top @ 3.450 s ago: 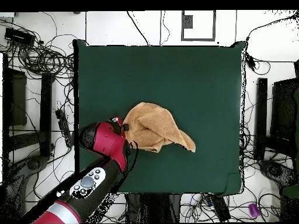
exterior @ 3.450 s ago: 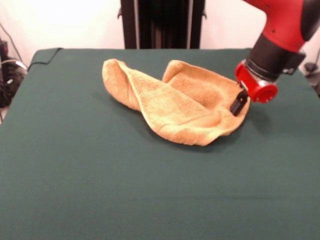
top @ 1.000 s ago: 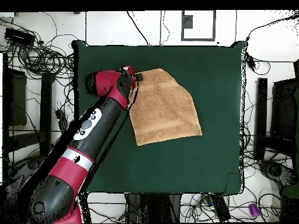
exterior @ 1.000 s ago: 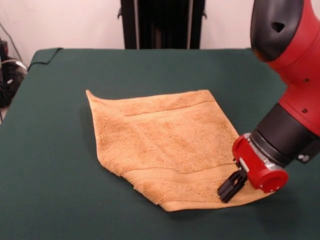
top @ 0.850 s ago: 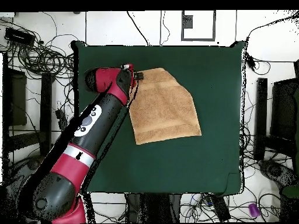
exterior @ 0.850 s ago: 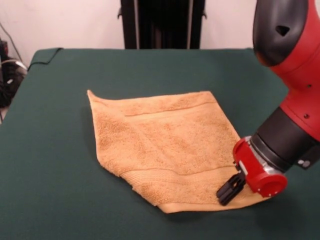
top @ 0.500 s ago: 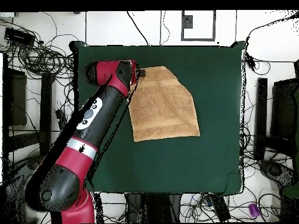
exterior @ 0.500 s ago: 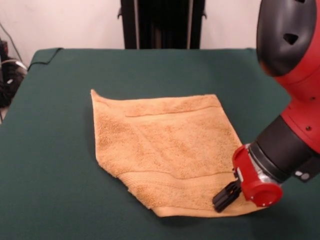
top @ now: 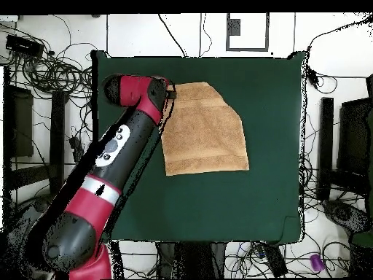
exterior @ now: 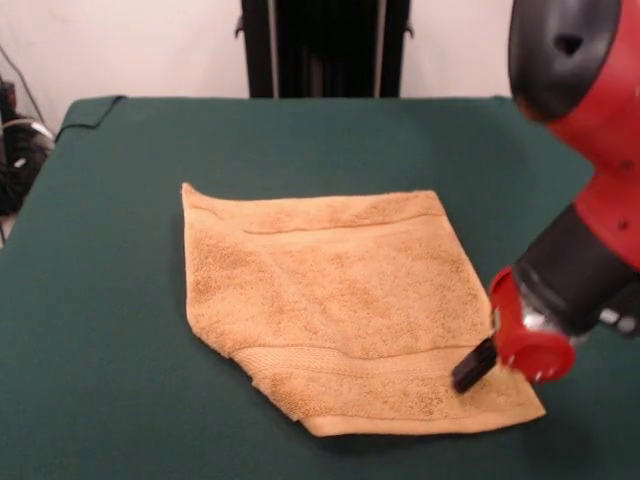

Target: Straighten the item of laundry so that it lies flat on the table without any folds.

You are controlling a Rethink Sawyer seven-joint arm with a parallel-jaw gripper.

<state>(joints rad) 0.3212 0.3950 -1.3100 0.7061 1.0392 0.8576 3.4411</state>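
The item of laundry (exterior: 340, 310), an orange-tan terry towel, lies spread out on the dark green table (exterior: 110, 320), with woven bands near its far and near edges. Its near left corner looks cut off at a slant, as if tucked under. My gripper (exterior: 473, 365) hangs at the towel's near right corner, just over or touching the cloth. In the overhead view the towel (top: 204, 131) lies in the upper middle of the table (top: 269, 189), and the gripper (top: 170, 91) is at its upper left corner, with the red arm stretched across the table's left side.
Cables and black equipment (top: 44, 73) crowd the floor around the table in the overhead view. Dark gear with cables (exterior: 15, 150) sits past the table's left edge in the front view. The green cloth wraps over the far left corner (exterior: 90, 108).
Since the oldest frames the crumpled towel was dragged out flat. In the last half second the gripper shifted up and right, and the towel's near right corner now shows beyond it.
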